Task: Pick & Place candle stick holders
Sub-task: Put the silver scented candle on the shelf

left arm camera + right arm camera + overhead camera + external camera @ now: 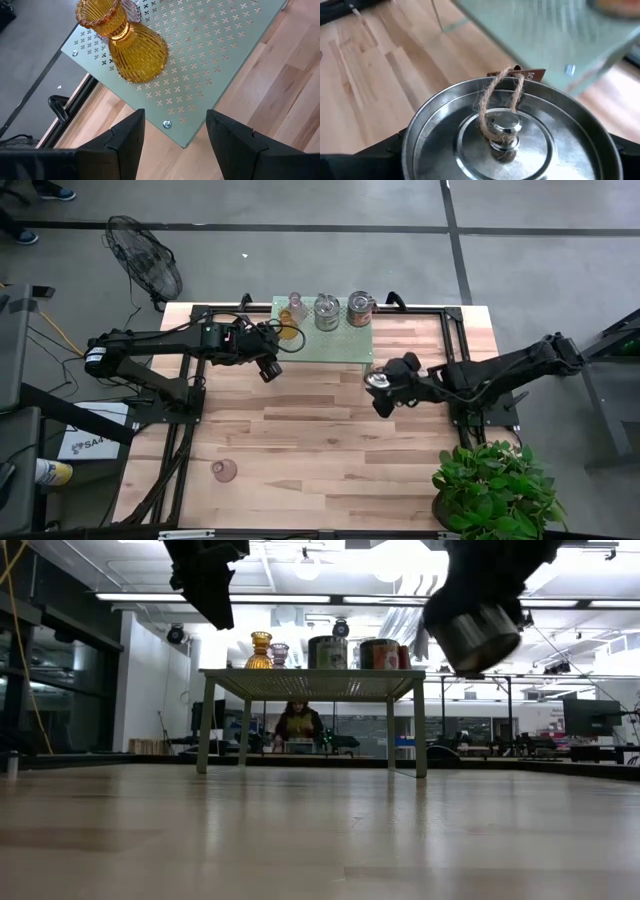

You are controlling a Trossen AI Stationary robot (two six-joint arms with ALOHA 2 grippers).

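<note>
A pale green perforated stand (335, 345) sits at the table's far middle. On it are an amber glass holder (132, 47), a clear glass one (295, 302) and two silvery tin holders (327, 312), one with reddish marks (360, 308). My left gripper (175, 145) hovers open over the stand's left near corner, next to the amber holder. My right gripper (382, 388) is shut on a third silvery holder (478, 635) by the stand's right near corner. A pinkish glass holder (224, 471) stands on its base near the table's front left. My right gripper holds the silvery holder by its round side wall (420, 145), one finger (375, 155) on each side. Its lid with the twine-wrapped knob (502, 127) faces the wrist. The holder is tilted and lifted clear of the table, at or above the level of the stand's top.
A potted plant (495, 485) stands at the table's near right corner. Black frame rails (170, 430) run along the left side. A floor fan (145, 260) is beyond the far left corner. A person (298, 723) sits in the room behind the stand.
</note>
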